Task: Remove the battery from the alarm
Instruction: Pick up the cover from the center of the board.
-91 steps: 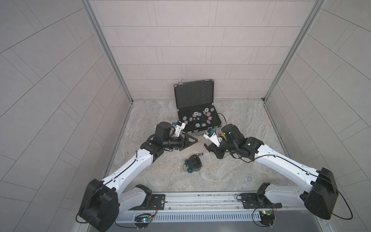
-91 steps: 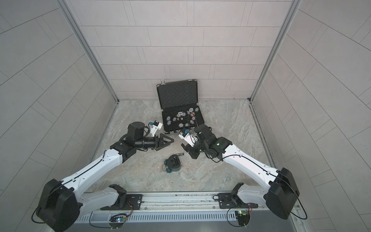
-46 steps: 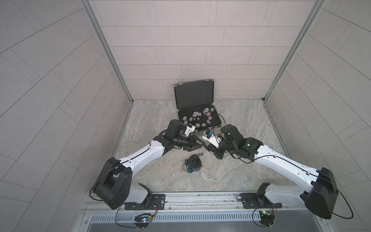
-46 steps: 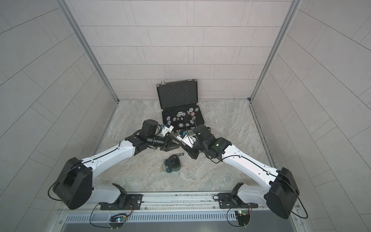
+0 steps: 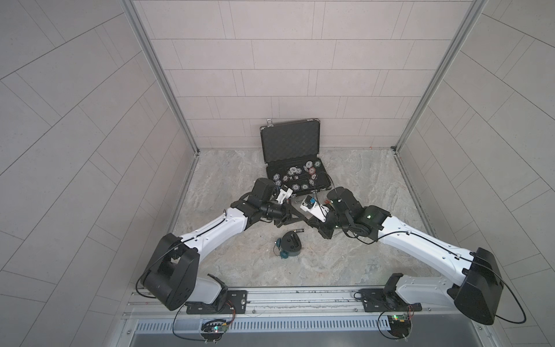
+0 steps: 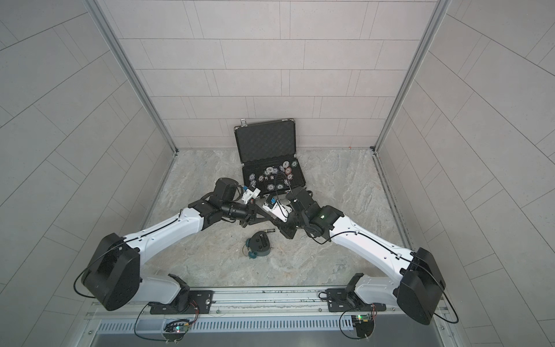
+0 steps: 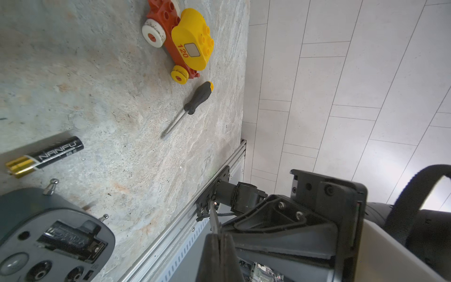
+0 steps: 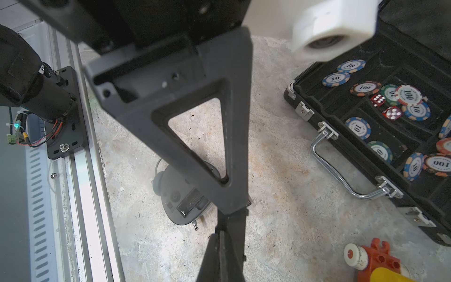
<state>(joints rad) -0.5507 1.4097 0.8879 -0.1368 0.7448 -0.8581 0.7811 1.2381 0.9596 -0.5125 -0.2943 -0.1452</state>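
Pale tiled walls (image 5: 285, 75) close in a grey, marbled stone worktop (image 5: 345, 258). Near its middle the alarm (image 5: 289, 247) lies face down, dark back up, with its twin bells towards the left and an open recess in its back. The battery (image 5: 298, 239) is out of the alarm. It lies flat on the bare worktop just beside the alarm and apart from it, on the side facing the arms' tips. The left wrist view shows its black body and gold end band. The left tool (image 7: 220, 238) is clenched, its fingertips pressed together with nothing between them. The right tool (image 8: 219, 238) is likewise clenched and empty. Both hang over the worktop beyond the battery, pointing at each other with their tips close; whether they touch cannot be told. Further off lie a black-and-yellow-handled screwdriver (image 7: 192, 105) and a red and yellow toy car (image 7: 180, 41). By the back wall an open black case (image 5: 292, 144) holds scattered poker chips (image 8: 358, 128) and red dice (image 8: 378, 100).
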